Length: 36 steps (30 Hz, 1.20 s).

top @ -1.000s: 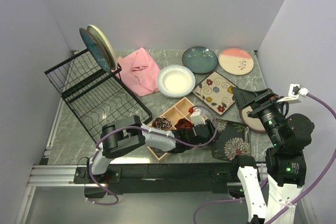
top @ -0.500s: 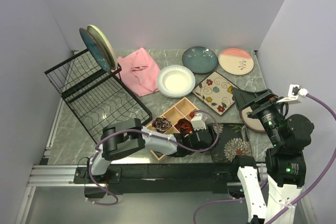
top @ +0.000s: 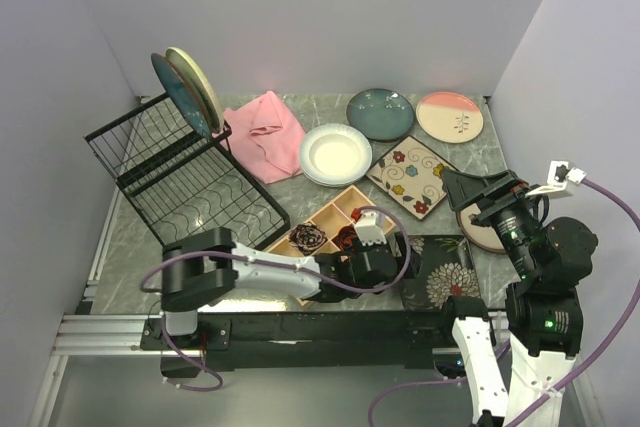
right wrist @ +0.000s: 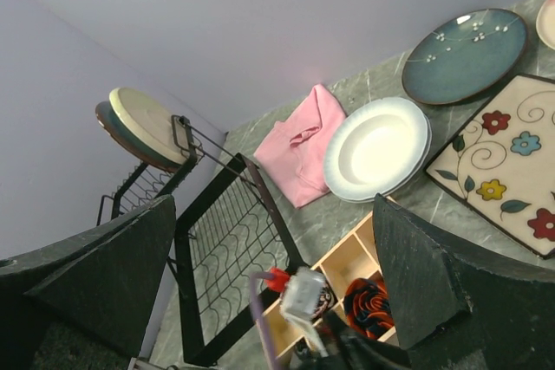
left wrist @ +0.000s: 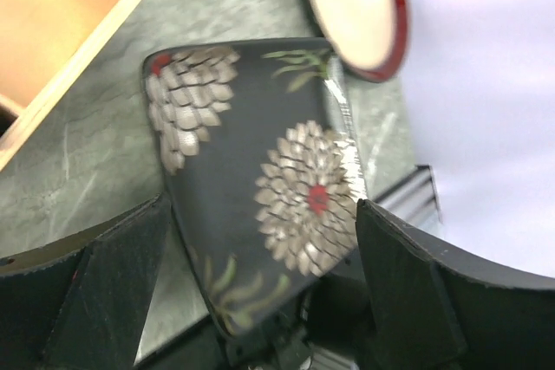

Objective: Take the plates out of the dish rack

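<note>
We see our left pincer [left wrist: 263,214] spread wide above the black flowered plate [left wrist: 247,158] on the desk [left wrist: 82,166], our right pincer [right wrist: 273,205] equally wide.

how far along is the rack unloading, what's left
Done: six plates lie on the table: teal plate, pink-cream plate, white plate, cream floral plate, cream plate with a dark red rim, black floral plate. In hand: nothing; left gripper open above the black floral plate, right gripper open, empty. Left: blue plate and cream-green plate standing in the dish rack.
</note>
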Available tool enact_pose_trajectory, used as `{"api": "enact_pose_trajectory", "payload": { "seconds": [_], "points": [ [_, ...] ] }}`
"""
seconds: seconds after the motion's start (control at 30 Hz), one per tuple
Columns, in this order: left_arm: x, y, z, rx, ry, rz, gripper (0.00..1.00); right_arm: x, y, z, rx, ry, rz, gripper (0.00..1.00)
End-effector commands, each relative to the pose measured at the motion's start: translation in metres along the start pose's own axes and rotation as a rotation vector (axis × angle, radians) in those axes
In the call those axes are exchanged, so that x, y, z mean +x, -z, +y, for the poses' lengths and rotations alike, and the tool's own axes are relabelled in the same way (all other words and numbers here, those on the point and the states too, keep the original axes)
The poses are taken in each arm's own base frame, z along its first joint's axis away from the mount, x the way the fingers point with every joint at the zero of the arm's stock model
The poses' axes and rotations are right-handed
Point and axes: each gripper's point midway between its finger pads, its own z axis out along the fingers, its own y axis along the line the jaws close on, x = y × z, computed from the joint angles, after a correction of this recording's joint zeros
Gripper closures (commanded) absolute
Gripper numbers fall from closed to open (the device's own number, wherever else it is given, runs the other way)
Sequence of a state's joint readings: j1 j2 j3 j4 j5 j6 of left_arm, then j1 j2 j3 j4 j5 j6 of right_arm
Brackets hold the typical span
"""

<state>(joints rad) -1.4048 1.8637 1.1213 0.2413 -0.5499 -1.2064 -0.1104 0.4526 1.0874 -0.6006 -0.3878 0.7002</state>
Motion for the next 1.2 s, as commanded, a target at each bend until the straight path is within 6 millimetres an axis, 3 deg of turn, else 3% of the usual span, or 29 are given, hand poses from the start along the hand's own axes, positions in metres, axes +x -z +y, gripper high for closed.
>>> {"api": "enact_pose_trajectory", "payload": {
  "seconds": [0.0,0.17,0.37,0.5,0.57,0.63,0.73,0.8,0.83,0.97,1.03,1.17],
  "points": [
    [-0.032,0.031,-0.039,0.088,-0.077,-0.029,0.09,-0.005,0.001,0.009,-0.03,0.036,0.001,0.0],
    [-0.056,0.057,-0.037,0.054,-0.179,-0.052,0.1,-0.006,0.001,0.016,-0.071,0.073,0.005,0.0],
    [-0.143,0.104,-0.029,-0.066,-0.267,-0.268,0.12,-0.008,-0.01,0.016,-0.058,0.049,0.049,0.0],
    [-0.228,0.139,-0.026,-0.107,-0.299,-0.354,0.19,0.004,-0.013,0.012,-0.095,0.03,0.053,0.0],
    [-0.283,0.154,-0.006,-0.198,-0.27,-0.455,0.28,0.008,-0.016,0.013,-0.12,0.03,0.066,0.0],
    [-0.331,0.191,0.002,-0.262,-0.258,-0.592,0.34,0.016,-0.021,0.006,-0.119,0.017,0.093,0.0],
    [-0.386,0.239,0.022,-0.342,-0.203,-0.748,0.34,0.024,-0.029,0.0,-0.13,-0.017,0.111,0.0],
    [-0.407,0.256,0.03,-0.343,-0.183,-0.788,0.35,0.028,-0.038,-0.004,-0.132,-0.033,0.124,0.0],
    [-0.424,0.264,0.046,-0.387,-0.165,-0.822,0.36,0.031,-0.041,-0.003,-0.136,-0.036,0.14,0.0],
    [-0.455,0.28,0.08,-0.486,-0.134,-0.859,0.34,0.04,-0.064,-0.008,-0.111,-0.021,0.179,0.0],
    [-0.469,0.285,0.093,-0.491,-0.109,-0.862,0.34,0.049,-0.079,-0.018,-0.074,-0.006,0.215,0.0],
    [-0.487,0.284,0.109,-0.509,-0.102,-0.873,0.37,0.059,-0.087,-0.022,-0.087,-0.011,0.223,0.0]
  ]
}}
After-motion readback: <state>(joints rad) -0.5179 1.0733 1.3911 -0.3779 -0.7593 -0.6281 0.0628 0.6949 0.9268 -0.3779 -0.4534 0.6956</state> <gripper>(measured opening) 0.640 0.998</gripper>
